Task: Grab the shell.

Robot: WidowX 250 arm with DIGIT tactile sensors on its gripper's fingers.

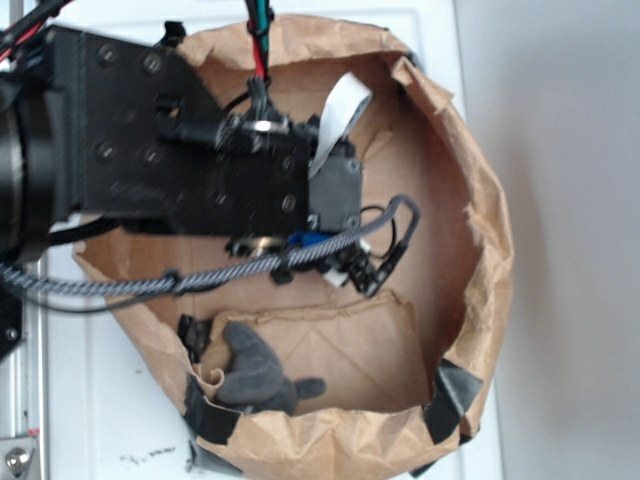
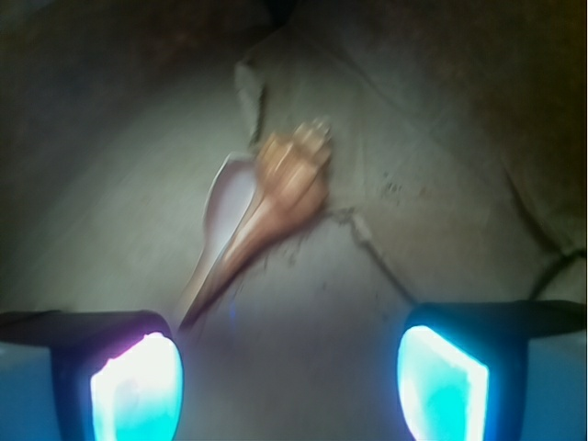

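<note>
From outside, my arm hides the slender orange-tan spiral shell [image 2: 266, 216]; wrist view blurred. Pale opening leftward. My gripper [image 2: 289, 377] fingers spread, empty.

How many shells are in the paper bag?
1. The shell lies on the brown paper in the wrist view, ahead of the open gripper. From outside, the arm hides it; more could be hidden.

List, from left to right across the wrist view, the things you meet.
Left pincer finger → shell on brown paper → right pincer finger, with the fingers spread wide apart.
</note>
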